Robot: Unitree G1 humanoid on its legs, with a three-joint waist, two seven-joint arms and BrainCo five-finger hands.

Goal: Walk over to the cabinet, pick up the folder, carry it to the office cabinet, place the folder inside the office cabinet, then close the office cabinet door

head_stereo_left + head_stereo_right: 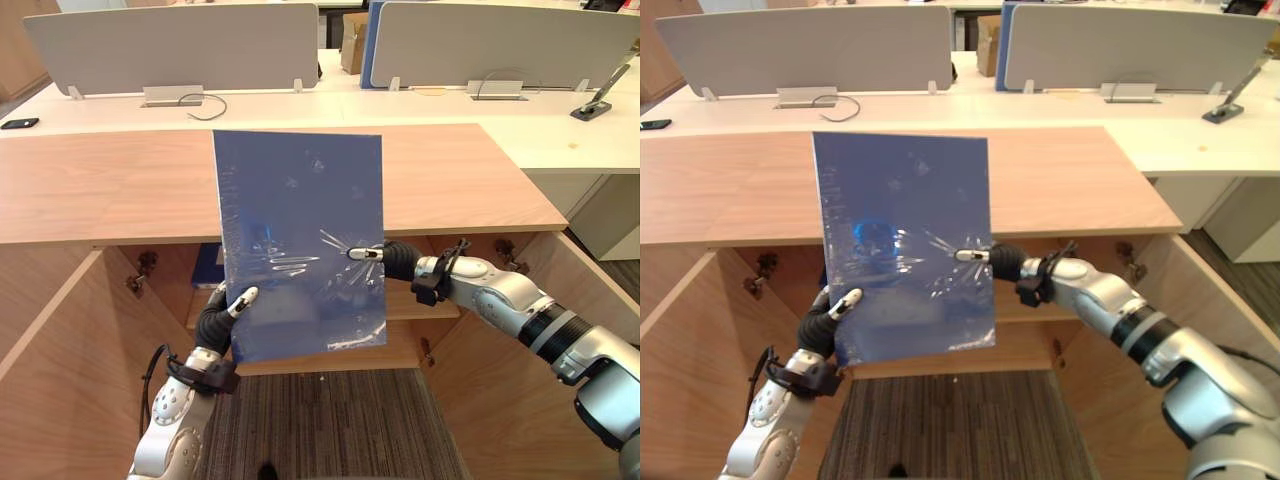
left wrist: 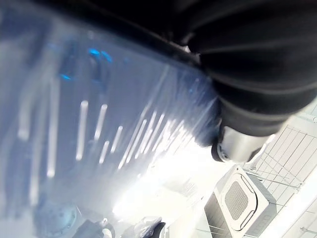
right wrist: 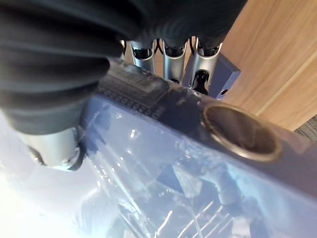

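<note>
Before the open office cabinet (image 1: 470, 185), one blue folder (image 1: 298, 240) held in the air between two hands: left hand (image 1: 218, 320) with fingers opening at its lower left corner, right hand (image 1: 395, 260) with fingers clamped on its right edge. Long axis upright, broad face toward the head. Behind, two grey dividers (image 1: 170, 45) on white desks (image 1: 400, 105); striped carpet (image 1: 320, 420) below.

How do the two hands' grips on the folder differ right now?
The left hand is letting go of the folder at its lower left corner, coming up from below; the right hand holds the right edge, higher, reaching in sideways. The left thumb points up and inward; the right thumb lies level. Only the right hand pinches it; both thumbs are on the near face.
</note>
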